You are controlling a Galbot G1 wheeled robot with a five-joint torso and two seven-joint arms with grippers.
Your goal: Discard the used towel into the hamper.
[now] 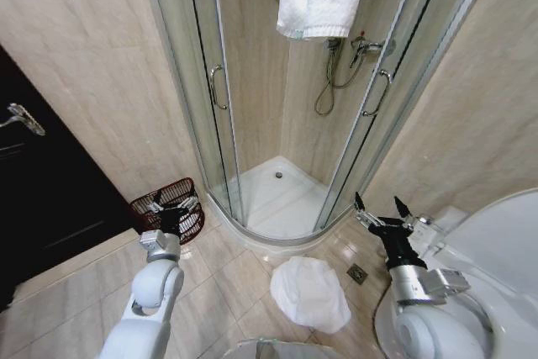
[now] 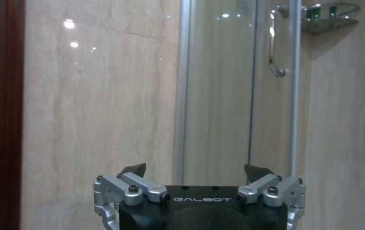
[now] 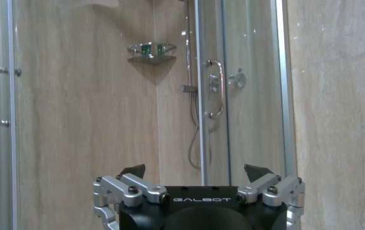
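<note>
Ahead of me stands a glass shower stall (image 1: 294,107) with curved doors, each with a metal handle (image 1: 218,87). A shower hose (image 1: 329,90) hangs on its back wall, and a corner shelf (image 3: 152,51) (something green on it). A dark door (image 1: 42,199) is at my left, a toilet (image 1: 496,258) at my right, and a floor drain (image 1: 357,273) sits in the tiles.
</note>
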